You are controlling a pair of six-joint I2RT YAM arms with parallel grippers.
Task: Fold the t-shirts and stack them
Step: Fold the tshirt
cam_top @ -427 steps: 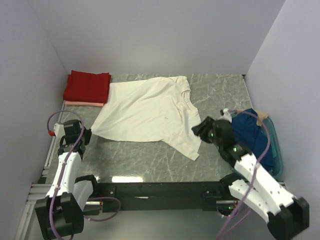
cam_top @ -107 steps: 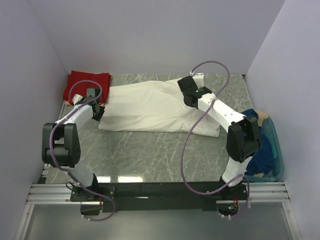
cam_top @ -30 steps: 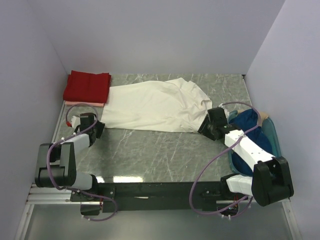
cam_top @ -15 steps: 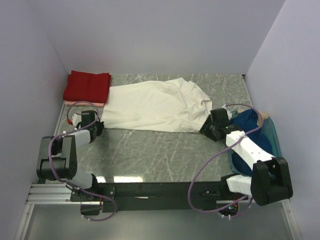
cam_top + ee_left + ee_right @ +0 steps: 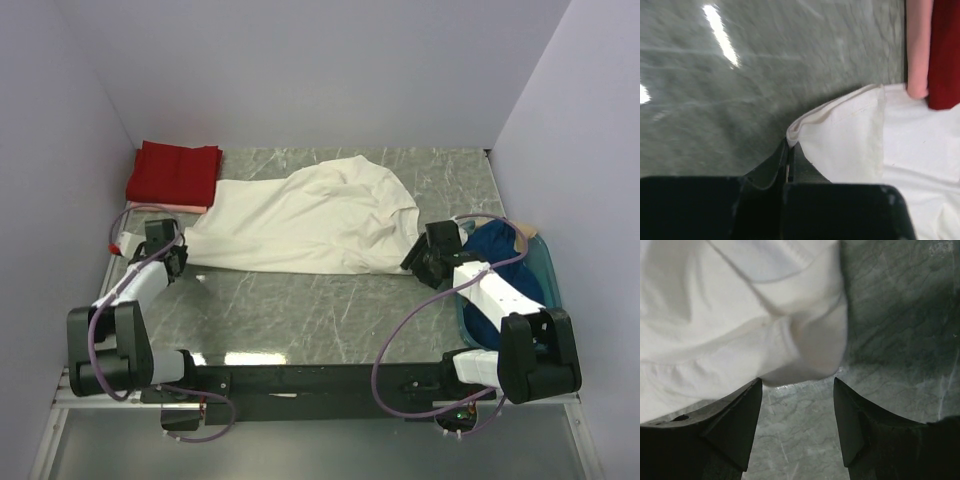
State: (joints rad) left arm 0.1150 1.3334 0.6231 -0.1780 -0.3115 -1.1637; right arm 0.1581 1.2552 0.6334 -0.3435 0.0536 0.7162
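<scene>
Left gripper [image 5: 789, 151] is pinched tight on a hem corner of the cream-white shirt [image 5: 300, 215], at about eight o'clock of the table [image 5: 300, 310]; the wrist view shows its jaws closed on a thin fold of cloth; right gripper [image 5: 796, 390], at about four o'clock, stands wide and holds nothing, a rounded bulge of the same shirt lying just beyond its fingertips; beside it, at three to four o'clock, the teal basket [image 5: 552, 290] holds the dark blue shirt [image 5: 497, 262], bundled and unfolded; the cream-white shirt sprawls across the middle of the table from nine to three o'clock, rumpled at its right end and not yet a neat rectangle; farther back, at ten o'clock, the red shirt [image 5: 176, 172] lies folded on the pale pink shirt [image 5: 168, 207], whose edge shows beneath it, and the cream cloth's far-left edge lies right beside that stack; I judge the cotton light, limp and quick to bunch, so it would drag and wrinkle rather than slide flat; it is best taken at corners or along a hem, both ends at once, and drawn taut before any fold.
</scene>
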